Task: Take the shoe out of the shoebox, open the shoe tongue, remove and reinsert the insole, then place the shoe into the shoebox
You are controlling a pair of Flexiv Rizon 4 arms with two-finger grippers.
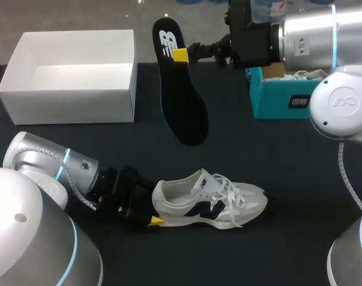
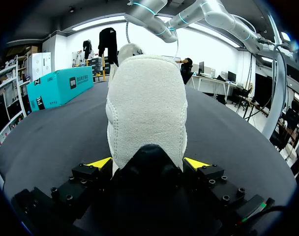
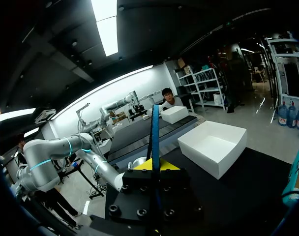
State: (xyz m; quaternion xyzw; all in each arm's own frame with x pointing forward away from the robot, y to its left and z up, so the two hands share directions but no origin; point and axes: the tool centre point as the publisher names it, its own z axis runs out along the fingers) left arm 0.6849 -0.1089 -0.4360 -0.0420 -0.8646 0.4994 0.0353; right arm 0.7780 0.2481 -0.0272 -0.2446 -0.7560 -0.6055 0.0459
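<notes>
One white sneaker (image 1: 211,202) stands on the dark counter (image 1: 276,250), its heel clamped between the fingers of the left hand (image 2: 148,163). The right hand (image 1: 182,55) pinches one dark insole (image 1: 184,101), held in the air beyond the sneaker. Two boxes stand farther back, well apart: an open white box (image 1: 68,107) and a teal shoebox (image 1: 276,101).

Shoe (image 1: 211,202) on the table (image 1: 276,250) at front middle, toe pointing right, left gripper (image 2: 147,163) clasping its heel from the left, insole (image 1: 184,113) held in the air behind it by the right gripper (image 1: 181,55), open box (image 1: 68,106) far left, shoebox (image 1: 276,101) far right
</notes>
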